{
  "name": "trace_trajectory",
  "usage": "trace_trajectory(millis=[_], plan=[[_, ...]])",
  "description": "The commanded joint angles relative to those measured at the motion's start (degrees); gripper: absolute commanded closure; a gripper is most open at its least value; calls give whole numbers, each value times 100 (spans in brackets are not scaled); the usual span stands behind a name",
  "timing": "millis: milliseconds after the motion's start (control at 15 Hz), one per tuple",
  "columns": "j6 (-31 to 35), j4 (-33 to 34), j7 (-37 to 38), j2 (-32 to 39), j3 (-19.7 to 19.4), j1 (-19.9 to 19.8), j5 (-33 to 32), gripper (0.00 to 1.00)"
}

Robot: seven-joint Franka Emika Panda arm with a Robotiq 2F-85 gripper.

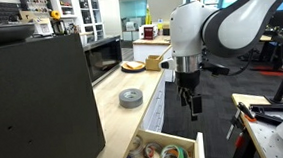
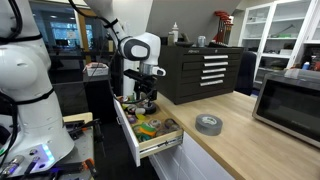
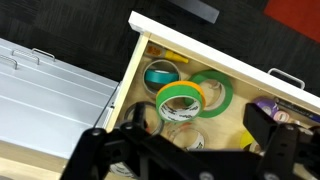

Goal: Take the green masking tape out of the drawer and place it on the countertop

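Our black two-fingered hand (image 1: 190, 102) hangs above the open shallow drawer (image 3: 220, 54), white-fronted with pale wooden sides. Its fingers are spread wide and hold nothing. The green masking tape roll (image 3: 179, 91) lies inside the drawer among other rolls, just beside a teal roll (image 3: 160, 73) and against a thinner green ring (image 3: 222, 95). On the long pale wooden surface (image 1: 119, 121) we see a grey tape roll (image 1: 131, 98) and, farther along, a black microwave oven (image 1: 102, 60). In an exterior view a black drawered tool chest (image 2: 200, 70) stands on the surface, and white shelving (image 2: 280, 30) lines the workshop wall.
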Motion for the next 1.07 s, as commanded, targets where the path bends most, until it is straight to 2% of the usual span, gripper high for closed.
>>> trace_trajectory(millis=[0, 467, 1000], plan=[[138, 447, -606, 660, 69, 31, 273, 0], [251, 1210, -1704, 1924, 563, -187, 543, 0], [120, 1829, -2305, 2904, 969, -594, 498, 0]])
